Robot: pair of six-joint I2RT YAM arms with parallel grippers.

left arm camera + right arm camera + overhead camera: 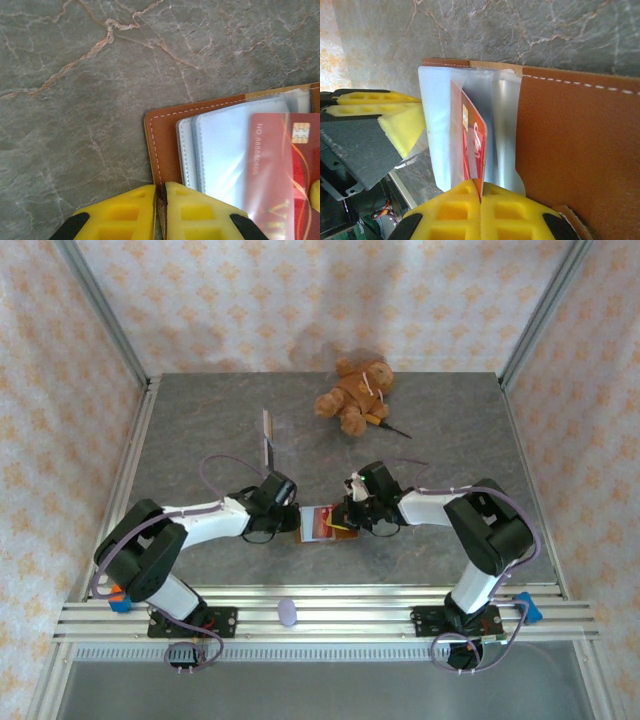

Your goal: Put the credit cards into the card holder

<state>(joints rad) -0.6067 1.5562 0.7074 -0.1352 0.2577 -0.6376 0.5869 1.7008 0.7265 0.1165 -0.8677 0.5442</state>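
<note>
One leather edge of the open card holder (161,145), lying at the near middle of the table (200,430), is clamped by the left gripper (160,200), its jaws almost closed. The red card (472,145) is pinched by the right gripper (481,189), jaws nearly touching, and is lodged partly among the holder's clear sleeves (435,115).

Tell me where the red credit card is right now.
In the right wrist view the red credit card stands among the clear plastic sleeves of the open brown leather card holder, between the arms, its edge pinched by the right gripper.
</note>
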